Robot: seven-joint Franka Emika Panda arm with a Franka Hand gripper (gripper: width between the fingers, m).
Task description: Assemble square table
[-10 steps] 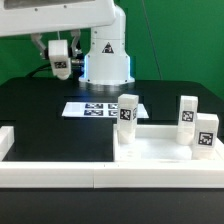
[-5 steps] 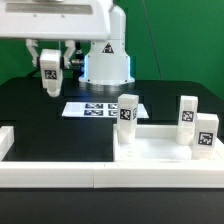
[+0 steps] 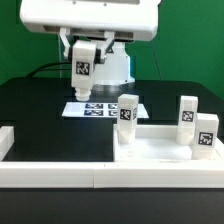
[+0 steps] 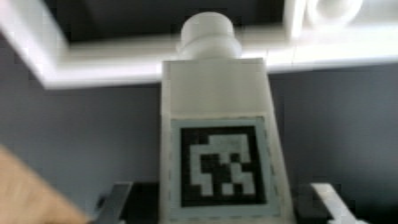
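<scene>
Overhead, the arm is seen reaching forward above the black tabletop (image 3: 40,120), with the end effector (image 3: 84,70) pointed downward and raised well clear of the marker board (image 3: 98,108). A white leg (image 3: 83,62) with a black-and-white tag is clamped between the fingers and held in the air, roughly upright. In the wrist view the same leg (image 4: 215,110) is seen gripped at its tagged end. Near the front, the square panel (image 3: 160,150) is seen lying flat, with three legs standing on it.
</scene>
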